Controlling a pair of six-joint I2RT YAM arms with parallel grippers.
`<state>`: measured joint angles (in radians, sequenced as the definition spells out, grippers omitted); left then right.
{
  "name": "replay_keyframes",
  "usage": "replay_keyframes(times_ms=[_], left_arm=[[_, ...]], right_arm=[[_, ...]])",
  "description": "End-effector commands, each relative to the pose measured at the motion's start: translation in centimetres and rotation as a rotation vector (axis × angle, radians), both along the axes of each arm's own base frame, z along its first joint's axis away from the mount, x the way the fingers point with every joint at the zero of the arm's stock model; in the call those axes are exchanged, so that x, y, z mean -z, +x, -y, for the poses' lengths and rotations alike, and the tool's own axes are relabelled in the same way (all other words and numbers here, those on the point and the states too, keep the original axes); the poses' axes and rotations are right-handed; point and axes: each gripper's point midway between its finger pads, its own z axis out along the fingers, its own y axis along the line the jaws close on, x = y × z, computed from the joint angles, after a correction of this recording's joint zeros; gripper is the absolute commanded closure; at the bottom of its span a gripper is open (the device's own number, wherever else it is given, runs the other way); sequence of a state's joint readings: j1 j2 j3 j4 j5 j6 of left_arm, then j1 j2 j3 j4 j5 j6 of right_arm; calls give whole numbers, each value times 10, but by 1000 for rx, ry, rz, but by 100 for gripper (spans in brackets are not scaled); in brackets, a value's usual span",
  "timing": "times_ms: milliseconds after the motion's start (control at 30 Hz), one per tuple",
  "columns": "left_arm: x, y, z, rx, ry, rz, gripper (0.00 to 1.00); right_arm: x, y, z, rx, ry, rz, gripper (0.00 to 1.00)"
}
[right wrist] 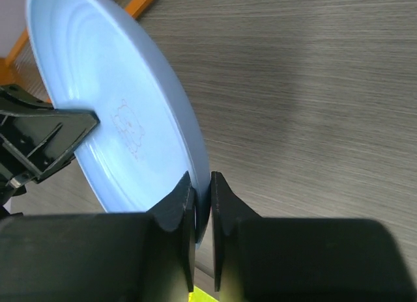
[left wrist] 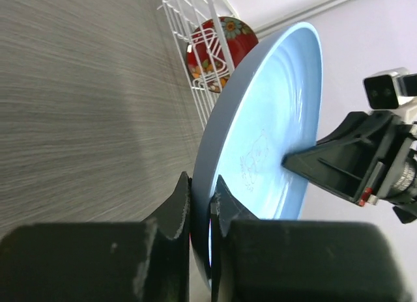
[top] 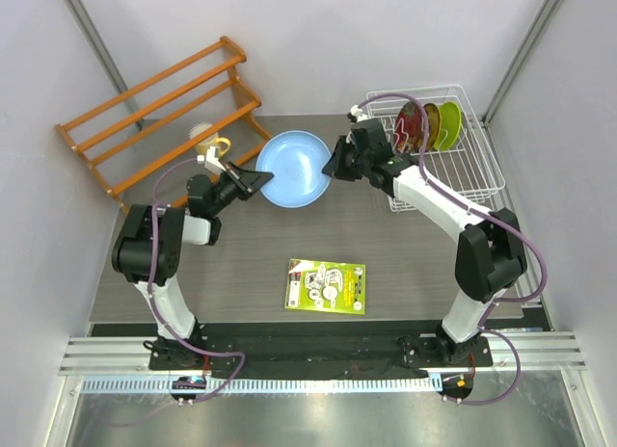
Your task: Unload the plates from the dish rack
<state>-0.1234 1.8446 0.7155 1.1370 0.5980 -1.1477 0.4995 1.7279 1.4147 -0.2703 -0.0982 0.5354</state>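
Over the table, left gripper and right gripper together clamped one light blue plate; three smaller plates stood in the far-right dish rack.

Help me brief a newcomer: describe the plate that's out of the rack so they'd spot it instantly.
On the grey table, look left of the white wire dish rack in the far corner. There the light blue plate is held, its rim pinched by the left gripper and right gripper. It's bigger than the red plate, orange plate and green plate in the rack.
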Motion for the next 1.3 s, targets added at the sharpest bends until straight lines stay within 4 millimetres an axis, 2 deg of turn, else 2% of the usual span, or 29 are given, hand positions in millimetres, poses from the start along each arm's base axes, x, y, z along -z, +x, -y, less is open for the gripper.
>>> replay_keyframes(times_ms=[0, 33, 67, 133, 167, 200, 233, 267, 300, 333, 367, 400, 433, 500, 567, 667, 733, 767, 833, 867, 900, 933, 1000, 1033, 1067, 1100, 1133, 1167, 1267], left_arm=[[2, -6, -2, -16, 9, -32, 100], [6, -7, -4, -22, 50, -23, 100], [19, -8, -8, -45, 86, -88, 100], [16, -7, -15, -65, 187, -69, 100], [40, -13, -22, -89, 258, -180, 100], [28, -10, -26, -103, 302, -162, 99], [29, -11, -30, -112, 347, -172, 99], [44, -19, -36, -106, 425, -227, 98], [35, -14, -43, -142, 457, -214, 98], [35, -14, -46, -148, 484, -216, 98], [41, -18, -51, -150, 523, -242, 98], [38, -16, -55, -169, 548, -241, 97], [39, -16, -58, -178, 565, -250, 93], [47, -17, -62, -175, 604, -281, 92], [66, -19, -63, -154, 623, -336, 92], [88, -18, -59, -127, 624, -381, 93], [97, -16, -60, -128, 628, -389, 92], [106, -17, -60, -122, 633, -409, 92], [113, -16, -60, -122, 638, -415, 90], [116, -16, -61, -122, 642, -420, 89], [120, -17, -62, -122, 649, -429, 85], [122, -17, -63, -124, 657, -433, 74], [122, -17, -66, -136, 670, -434, 69], [122, -18, -68, -145, 677, -436, 59], [120, -18, -70, -154, 686, -434, 54], [119, -18, -75, -173, 703, -436, 51], [112, -18, -76, -184, 706, -425, 49], [110, -17, -78, -193, 715, -416, 47], [99, -17, -84, -226, 733, -406, 45]], right_arm=[[-55, 6, -5, -1, 88, 138, 60], [-52, 8, 1, 20, 61, 137, 49], [-53, 10, 6, 39, 41, 141, 35], [-48, 15, 32, 117, -61, 150, 29], [-51, 19, 44, 158, -101, 161, 27], [-53, 20, 55, 179, -148, 178, 25], [-52, 22, 67, 202, -182, 177, 23], [-52, 24, 77, 223, -206, 181, 22], [-53, 26, 84, 234, -217, 185, 22], [-54, 29, 96, 255, -237, 186, 22], [-54, 31, 102, 264, -249, 189, 22], [-54, 34, 109, 278, -256, 188, 22], [-53, 35, 114, 288, -261, 185, 22], [-52, 45, 134, 324, -270, 176, 22], [-52, 54, 152, 358, -279, 169, 22], [-52, 67, 169, 383, -297, 164, 22], [-53, 71, 176, 391, -307, 160, 22], [-59, 76, 179, 400, -304, 172, 22], [-55, 83, 188, 410, -322, 161, 22], [-61, 87, 191, 417, -325, 173, 23], [-53, 92, 198, 425, -346, 158, 23], [-51, 94, 203, 440, -367, 148, 22], [-52, 102, 213, 466, -402, 154, 23], [-40, 106, 218, 463, -440, 129, 24], [-46, 111, 226, 498, -469, 141, 24], [-46, 114, 231, 515, -495, 144, 25], [-36, 120, 237, 517, -532, 130, 25], [-42, 125, 245, 548, -558, 144, 26], [-36, 142, 256, 571, -629, 150, 27]])
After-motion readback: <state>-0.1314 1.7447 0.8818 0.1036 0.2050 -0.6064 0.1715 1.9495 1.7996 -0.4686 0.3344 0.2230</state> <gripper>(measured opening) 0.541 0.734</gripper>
